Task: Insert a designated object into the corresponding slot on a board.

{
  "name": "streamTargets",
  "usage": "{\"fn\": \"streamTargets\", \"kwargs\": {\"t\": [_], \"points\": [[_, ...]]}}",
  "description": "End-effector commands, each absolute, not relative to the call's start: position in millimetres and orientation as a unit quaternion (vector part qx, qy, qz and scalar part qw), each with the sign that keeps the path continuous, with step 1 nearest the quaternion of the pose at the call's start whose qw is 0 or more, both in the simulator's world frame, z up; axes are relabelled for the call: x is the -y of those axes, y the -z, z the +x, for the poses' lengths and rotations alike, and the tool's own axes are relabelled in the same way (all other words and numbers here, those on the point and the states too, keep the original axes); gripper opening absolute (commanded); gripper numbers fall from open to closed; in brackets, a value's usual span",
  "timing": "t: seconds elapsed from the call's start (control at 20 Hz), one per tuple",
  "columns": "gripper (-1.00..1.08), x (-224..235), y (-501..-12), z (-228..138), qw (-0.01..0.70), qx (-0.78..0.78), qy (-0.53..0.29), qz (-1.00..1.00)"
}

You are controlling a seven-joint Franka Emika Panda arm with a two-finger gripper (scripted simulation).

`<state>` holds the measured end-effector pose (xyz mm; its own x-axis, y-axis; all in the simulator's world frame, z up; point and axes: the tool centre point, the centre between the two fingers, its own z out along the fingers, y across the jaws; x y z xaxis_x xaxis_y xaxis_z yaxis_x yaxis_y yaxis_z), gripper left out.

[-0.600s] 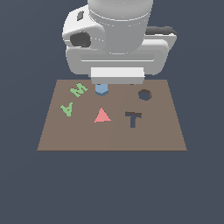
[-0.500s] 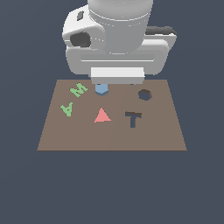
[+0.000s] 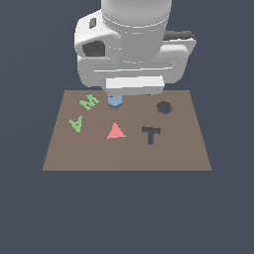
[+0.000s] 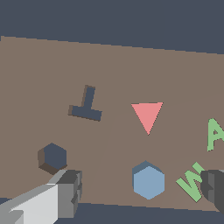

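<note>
I hold gripper fingers apart, straddling blue block to grab it | hole beside block, on board

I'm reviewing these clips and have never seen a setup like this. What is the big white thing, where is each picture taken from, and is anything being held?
These are simulator renders, not photos. The white bulk is a robot arm seen from an outside camera; the other picture comes from a camera on its wrist, looking down. A brown board carries a light-blue hexagonal block, a red triangle, green letters, a T-shaped cutout and a hexagonal hole. The gripper hangs over the block with its fingers spread on either side, not touching it. Nothing is held yet.
</note>
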<state>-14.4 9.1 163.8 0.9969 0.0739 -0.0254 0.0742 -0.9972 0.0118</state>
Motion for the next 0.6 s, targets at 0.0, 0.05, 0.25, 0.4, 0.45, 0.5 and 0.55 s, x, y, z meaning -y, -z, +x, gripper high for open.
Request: {"fn": "streamTargets", "kwargs": {"t": [0.0, 0.05, 0.25, 0.4, 0.45, 0.5, 0.55], "points": [[1.00, -9, -160, -18, 0.006, -0.055, 0.012, 0.998], [1.00, -9, -158, -19, 0.006, -0.063, 0.012, 0.998], [1.00, -8, -150, -27, 0.006, -0.104, 0.011, 0.995], [1.00, -6, -142, -34, 0.005, -0.141, 0.010, 0.990], [1.00, -6, -139, -36, 0.005, -0.154, 0.010, 0.988], [1.00, -5, -136, -39, 0.005, -0.169, 0.010, 0.986], [1.00, -4, -133, -42, 0.005, -0.183, 0.009, 0.983]]}}
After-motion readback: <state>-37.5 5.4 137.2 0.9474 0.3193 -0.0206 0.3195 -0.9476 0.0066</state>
